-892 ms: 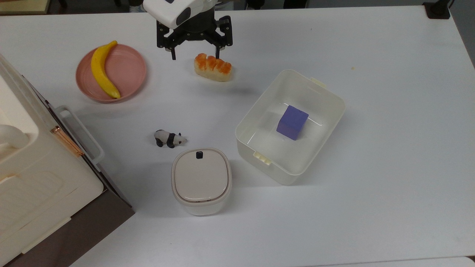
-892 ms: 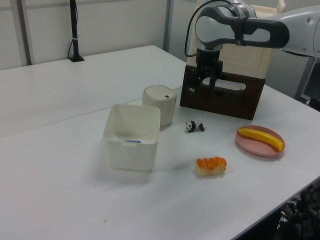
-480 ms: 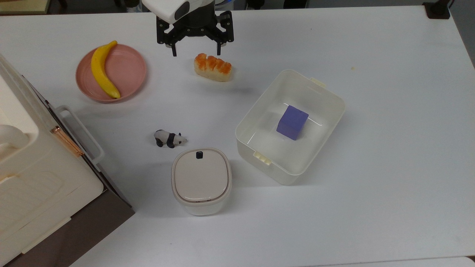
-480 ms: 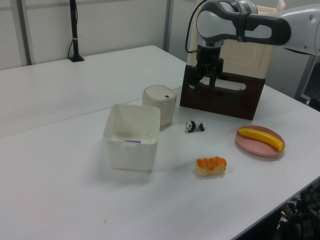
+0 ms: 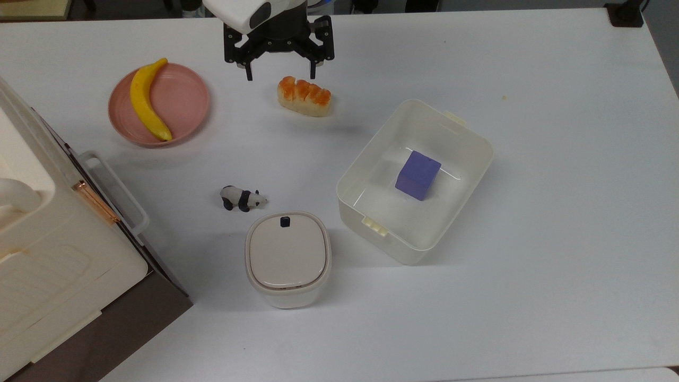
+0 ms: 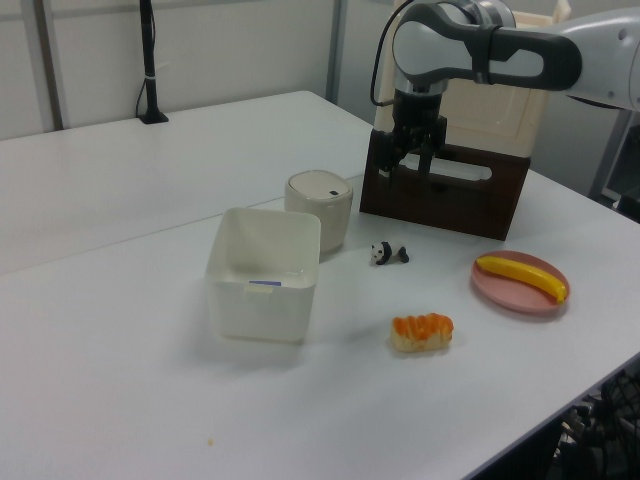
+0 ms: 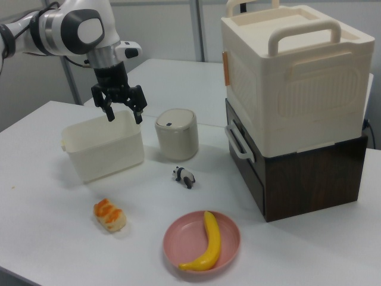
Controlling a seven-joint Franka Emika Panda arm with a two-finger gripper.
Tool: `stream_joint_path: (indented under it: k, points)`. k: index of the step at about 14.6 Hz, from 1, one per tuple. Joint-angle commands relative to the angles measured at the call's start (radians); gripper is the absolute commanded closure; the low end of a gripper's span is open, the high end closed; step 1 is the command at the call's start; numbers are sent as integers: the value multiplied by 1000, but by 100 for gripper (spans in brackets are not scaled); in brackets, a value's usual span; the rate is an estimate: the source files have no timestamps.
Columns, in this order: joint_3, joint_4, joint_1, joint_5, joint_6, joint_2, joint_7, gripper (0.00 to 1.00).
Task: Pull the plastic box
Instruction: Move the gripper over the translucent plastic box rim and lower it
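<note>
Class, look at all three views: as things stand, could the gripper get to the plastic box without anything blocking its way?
Probably yes. The gripper hangs open above the table, apart from the plastic box. In the top view the bread lies just below it, beside the direct line, and being low could likely be passed over.

White table (image 5: pixel 557 297) carried: plastic box (image 5: pixel 355 193), lidded cream canister (image 5: pixel 288 259), pink plate (image 5: pixel 180 101), bread roll (image 5: pixel 304 96), panda figure (image 5: pixel 242 198), dark brown base (image 5: pixel 127 329) under the cream case at the top view's left edge. All sat apart, none touching.
</note>
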Motion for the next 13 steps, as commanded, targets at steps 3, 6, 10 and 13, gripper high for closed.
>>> stream_joint_path:
  k: [3,6,10,13]
  points:
    - [5,1,4,22,-34,-6,14,0]
    - [14,1,7,22,-29,0,10,0]
    - [18,42,22,22,-20,47,-92,0]
    - [18,61,65,43,61,103,-269,0]
